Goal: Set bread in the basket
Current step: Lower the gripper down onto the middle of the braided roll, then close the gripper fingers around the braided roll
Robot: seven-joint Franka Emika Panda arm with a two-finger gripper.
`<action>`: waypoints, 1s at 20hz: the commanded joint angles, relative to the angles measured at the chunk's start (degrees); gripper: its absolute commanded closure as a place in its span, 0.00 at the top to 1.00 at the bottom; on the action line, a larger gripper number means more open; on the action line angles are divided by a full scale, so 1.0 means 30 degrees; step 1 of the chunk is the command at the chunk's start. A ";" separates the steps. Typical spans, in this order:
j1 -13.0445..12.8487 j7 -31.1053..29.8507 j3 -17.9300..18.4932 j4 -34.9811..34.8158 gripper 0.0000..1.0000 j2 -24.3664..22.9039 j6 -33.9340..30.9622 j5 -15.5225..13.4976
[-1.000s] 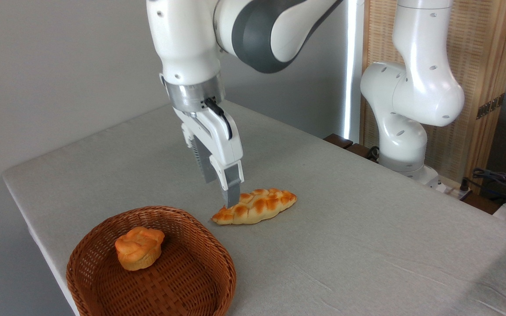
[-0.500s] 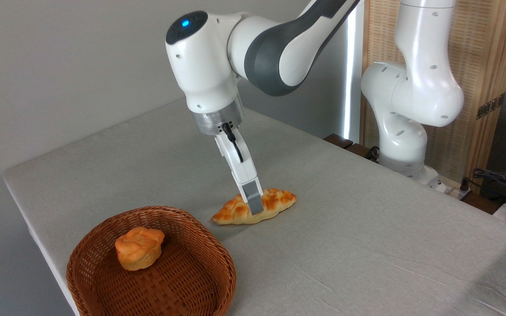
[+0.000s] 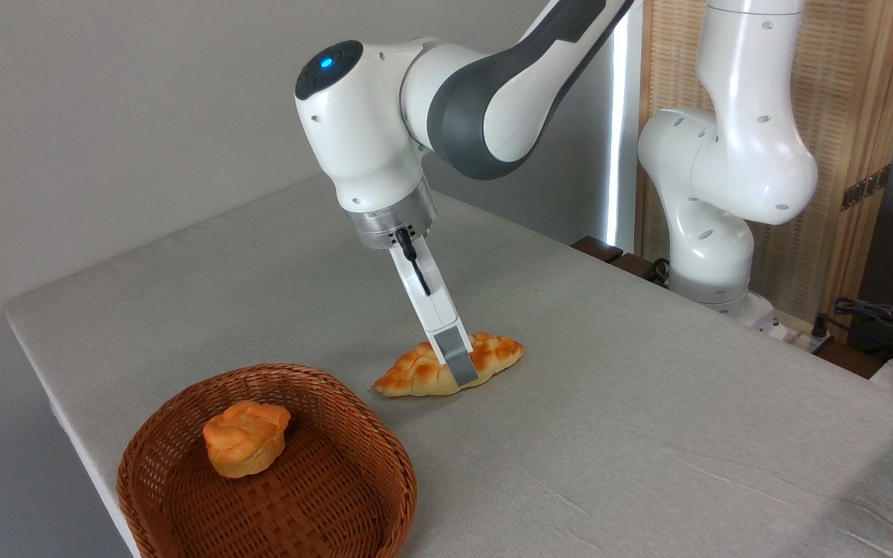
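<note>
So the gripper (image 3: 464, 373) is right down at the bread (image 3: 450, 364), tilted, with the near finger (image 3: 458, 363) crossing the front of the loaf about mid-length. We only see that one finger edge-on; the other is hidden behind it or behind the loaf, so we honestly cannot tell whether the jaws are apart, together, or already pinching the crust. Looks like it's lined up to straddle the loaf across its narrow width, but that's our read, not something the camera proves.

The bread lies flat on the table (image 3: 648, 434), pointed ends running left-to-right, checkered top up. It sits just beyond the right side of the basket (image 3: 384, 465), near it but not touching.

The basket itself holds a small round bun (image 3: 246, 436) on its left half (not the thing we're after), and the right half looks free, which is handy.

Progress-wise: we're at the grab stage. Nothing is lifted yet as far as we can see, the loaf rests on the cloth. What's left, by our guess: close on it, lift, carry it toward the basket, drop it in beside the bun.
</note>
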 commanded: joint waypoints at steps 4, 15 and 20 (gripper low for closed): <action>-0.0208 0.0434 0.0163 -0.0226 1.00 0.0410 0.0466 0.0288; -0.0589 0.0317 0.0134 -0.0167 1.00 0.0498 0.0525 0.0258; -0.0677 0.0347 0.0134 -0.0197 1.00 0.0644 0.0904 0.0288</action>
